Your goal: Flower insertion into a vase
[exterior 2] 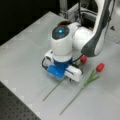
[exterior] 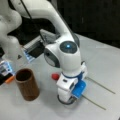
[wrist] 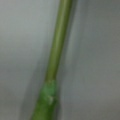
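I'm looking at a pale grey surface (exterior: 105, 60) filling most of both front views, with soft light reflecting off it. Beyond its far edge, darkness is swallowing the room. In a front view, a dark perforated panel (exterior 2: 15, 110) is showing at the near left corner, below the surface's edge.

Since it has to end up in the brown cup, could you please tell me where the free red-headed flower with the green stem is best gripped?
Probably mid-stem on the red-headed green-stemmed flower, from straight above: it lies flat on the grey table, its stem thin and bare, away from the soft head. The gripper shows plainly below the arm, low over the other stem.
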